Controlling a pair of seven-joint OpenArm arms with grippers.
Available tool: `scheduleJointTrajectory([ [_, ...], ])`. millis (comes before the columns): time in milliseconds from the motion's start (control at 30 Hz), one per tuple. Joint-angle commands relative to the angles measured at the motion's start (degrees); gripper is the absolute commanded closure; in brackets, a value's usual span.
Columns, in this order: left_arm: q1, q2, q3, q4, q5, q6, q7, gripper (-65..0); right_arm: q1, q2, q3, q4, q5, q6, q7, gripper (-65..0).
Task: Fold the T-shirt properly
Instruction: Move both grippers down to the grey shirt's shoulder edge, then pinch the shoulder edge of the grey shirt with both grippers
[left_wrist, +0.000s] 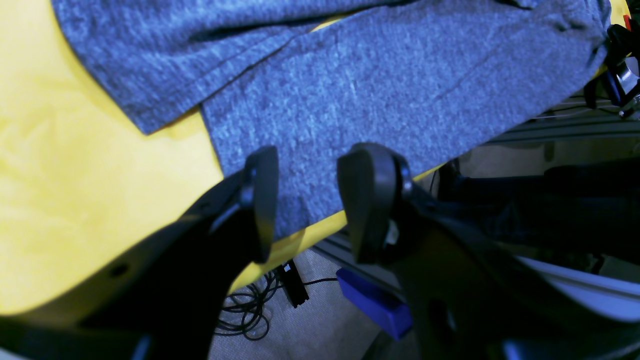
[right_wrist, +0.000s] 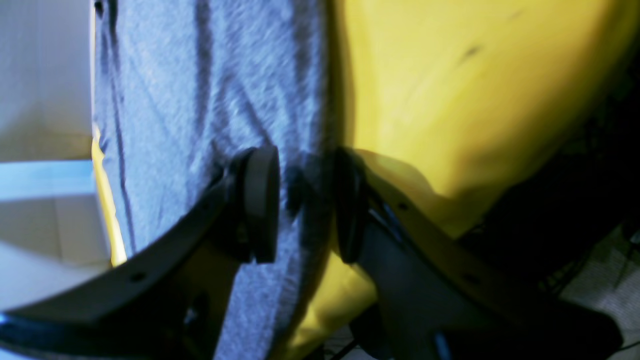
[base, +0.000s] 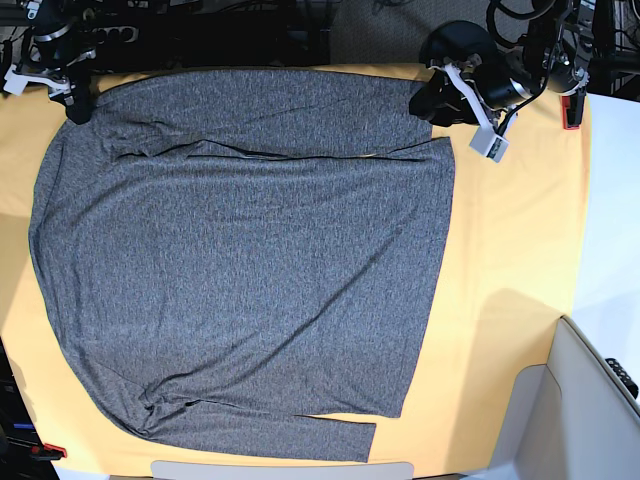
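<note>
The dark grey T-shirt (base: 250, 280) lies spread flat on the yellow table cloth (base: 510, 250), one sleeve laid across its far edge and the other along its near edge. My left gripper (base: 432, 100) is at the shirt's far right corner. In the left wrist view it (left_wrist: 312, 205) is open, its fingers straddling the shirt's (left_wrist: 375, 90) edge at the table's rim. My right gripper (base: 78, 105) sits at the far left corner. Seen from the right wrist, it (right_wrist: 302, 205) is open, with a rumpled strip of the shirt (right_wrist: 200, 100) running between the pads.
A red clamp (base: 571, 110) sits on the cloth's far right edge and another (base: 50, 450) at the near left. Pale furniture (base: 580, 400) stands at the lower right. Below the table edge lie cables (left_wrist: 250, 310) and a blue block (left_wrist: 375, 300).
</note>
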Motion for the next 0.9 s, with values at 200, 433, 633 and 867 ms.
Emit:
scheduleJointTrajectory([
  [200,-0.09,-0.61,-0.71,0.78,-0.81,-0.37,-0.49,-23.6,-0.64,0.23,-4.45,0.64,-1.02,0.34,-0.89,-19.1],
  [433,-0.09,-0.61,-0.53,-0.01,-0.98,-0.37,-0.40,-23.7,-0.46,0.14,-4.54,0.64,-4.53,0.34,-0.89,-11.8],
  [633,-2.64,1.32,-0.71,-4.75,-1.07,-0.37,2.94,-23.8,-0.37,0.32,-4.63,0.64,-4.53,0.34,-1.33,-3.5],
  [867,-8.80,4.75,-0.71,-12.67,-1.07,-0.46,10.33,-23.8,0.24,0.32,-4.63,0.64,-4.62,0.34,-2.65,-3.5],
])
